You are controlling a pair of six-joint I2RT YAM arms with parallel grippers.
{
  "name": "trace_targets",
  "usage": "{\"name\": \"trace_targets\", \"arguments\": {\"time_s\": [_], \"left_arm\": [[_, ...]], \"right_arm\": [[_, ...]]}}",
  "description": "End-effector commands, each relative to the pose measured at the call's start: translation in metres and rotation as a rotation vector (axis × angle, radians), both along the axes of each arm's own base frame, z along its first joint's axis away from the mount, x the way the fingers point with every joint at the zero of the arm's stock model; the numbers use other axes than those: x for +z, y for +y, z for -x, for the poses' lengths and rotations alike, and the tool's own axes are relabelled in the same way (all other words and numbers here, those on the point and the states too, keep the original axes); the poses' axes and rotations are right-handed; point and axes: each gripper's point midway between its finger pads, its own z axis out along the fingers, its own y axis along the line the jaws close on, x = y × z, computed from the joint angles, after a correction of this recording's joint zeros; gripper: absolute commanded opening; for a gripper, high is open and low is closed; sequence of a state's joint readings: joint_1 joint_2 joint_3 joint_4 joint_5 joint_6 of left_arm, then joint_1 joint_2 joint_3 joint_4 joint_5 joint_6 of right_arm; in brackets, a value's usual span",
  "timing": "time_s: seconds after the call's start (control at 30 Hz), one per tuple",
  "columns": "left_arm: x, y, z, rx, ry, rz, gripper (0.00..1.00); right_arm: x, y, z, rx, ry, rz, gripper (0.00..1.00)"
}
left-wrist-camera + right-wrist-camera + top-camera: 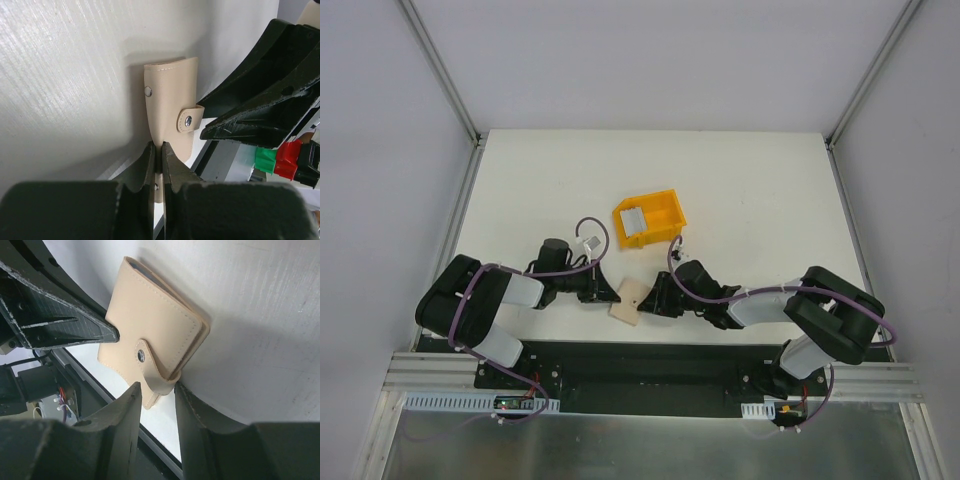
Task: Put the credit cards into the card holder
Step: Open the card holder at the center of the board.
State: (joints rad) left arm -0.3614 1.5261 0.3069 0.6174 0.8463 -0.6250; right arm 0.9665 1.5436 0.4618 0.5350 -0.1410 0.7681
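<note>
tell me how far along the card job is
Done: nothing; a silvery flat card lies in the yellow plastic bin. In hand: left fingers pinch the beige leather-like snap wallet, snapped shut; right fingers straddle its strap. Left: unsnap, load cards.

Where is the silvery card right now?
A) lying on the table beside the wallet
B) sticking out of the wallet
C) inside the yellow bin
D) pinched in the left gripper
C: the top view shows the silvery card lying inside the yellow bin, away from the beige wallet.
</note>
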Motion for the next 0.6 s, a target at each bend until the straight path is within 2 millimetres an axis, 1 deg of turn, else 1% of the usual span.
{"name": "trace_targets", "arguments": {"time_s": [0.0,0.07,0.2,0.3,0.4,0.47,0.57], "left_arm": [[0.003,-0.005,-0.002,-0.055,-0.042,-0.010,0.00],[0.001,-0.002,-0.002,-0.060,-0.051,-0.041,0.00],[-0.002,0.003,-0.001,-0.082,-0.064,-0.091,0.00],[-0.001,0.005,-0.001,-0.104,-0.083,-0.115,0.00],[0.002,0.004,-0.001,-0.119,-0.102,-0.110,0.00],[0.004,0.002,-0.001,-0.130,-0.112,-0.107,0.00],[0.006,0.001,0.000,-0.141,-0.123,-0.102,0.00]], "right_arm": [[-0.008,-0.012,0.005,0.056,-0.048,0.076,0.38],[0.002,-0.017,0.000,0.069,-0.121,0.082,0.40],[0.028,-0.021,-0.008,0.138,-0.276,0.104,0.41],[0.045,-0.017,-0.011,0.208,-0.355,0.119,0.41],[0.054,-0.009,-0.013,0.276,-0.393,0.109,0.41],[0.055,-0.003,-0.014,0.311,-0.387,0.099,0.41],[0.049,0.007,-0.015,0.366,-0.366,0.094,0.41]]}}
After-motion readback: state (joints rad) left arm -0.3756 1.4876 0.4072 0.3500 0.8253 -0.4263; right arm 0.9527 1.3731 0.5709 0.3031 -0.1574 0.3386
